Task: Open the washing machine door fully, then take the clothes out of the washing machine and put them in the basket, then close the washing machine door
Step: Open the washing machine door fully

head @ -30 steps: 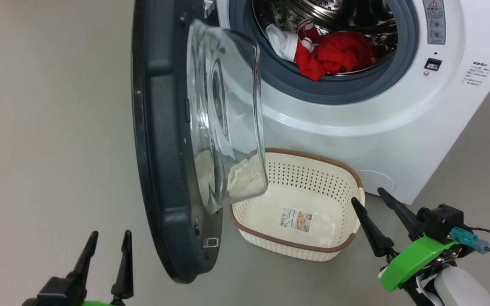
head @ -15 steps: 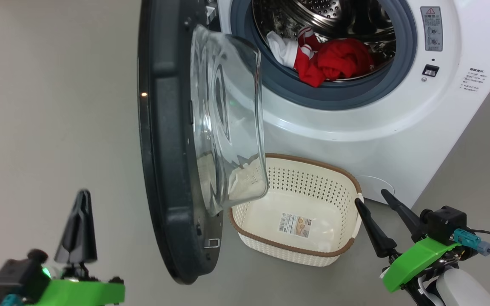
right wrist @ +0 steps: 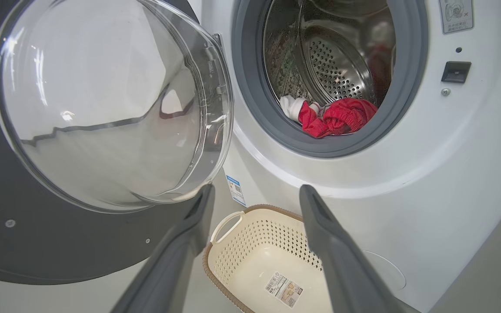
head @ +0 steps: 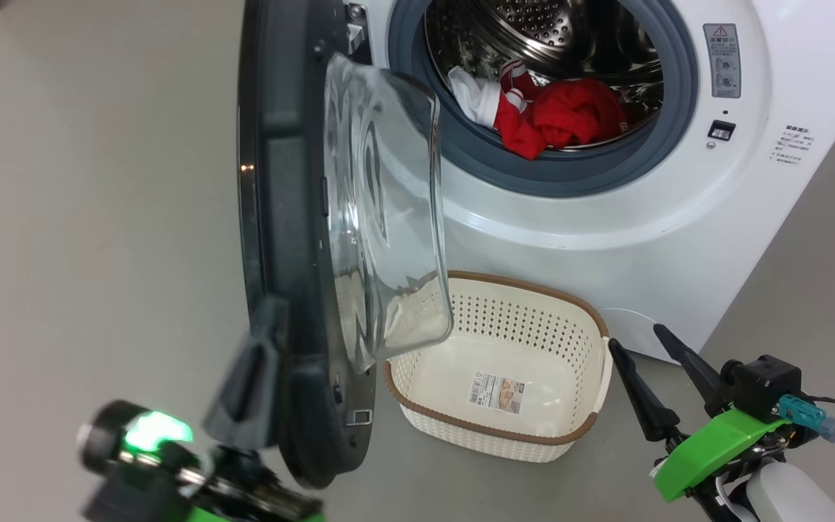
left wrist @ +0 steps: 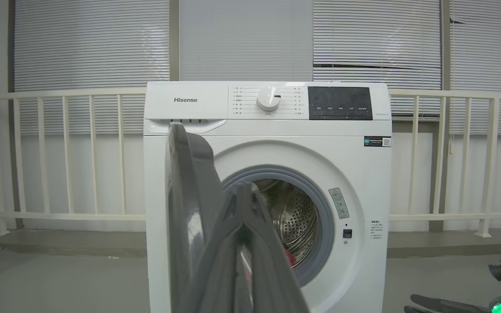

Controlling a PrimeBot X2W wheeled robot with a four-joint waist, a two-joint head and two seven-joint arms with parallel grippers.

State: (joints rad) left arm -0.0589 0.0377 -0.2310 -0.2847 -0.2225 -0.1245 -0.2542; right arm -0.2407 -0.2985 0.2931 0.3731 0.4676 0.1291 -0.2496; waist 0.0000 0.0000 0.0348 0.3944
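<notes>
The white washing machine (head: 606, 246) stands with its black-rimmed glass door (head: 280, 181) swung out, edge-on to the head camera. Red and white clothes (head: 555, 116) lie in the steel drum, also seen as clothes (right wrist: 337, 119) in the right wrist view. The cream basket (head: 526, 284) sits on the floor under the opening, holding no clothes. My left gripper (head: 267, 312) is blurred and shut with nothing in it, its tips against or just beside the door's outer rim; contact is unclear. In the left wrist view the door (left wrist: 185, 208) rises just left of that gripper (left wrist: 244, 187). My right gripper (head: 635, 338) is open beside the basket's right end.
Bare grey floor (head: 84, 217) spreads left of the door. A white railing (left wrist: 59, 152) and window blinds stand behind the machine (left wrist: 268, 130). The basket (right wrist: 233, 256) lies below the door glass (right wrist: 102, 100), left of my right gripper's fingers.
My left gripper shut its fingers, turned, and swung right up to the door's lower outer rim. The head camera shifted a little. The right arm barely moved.
</notes>
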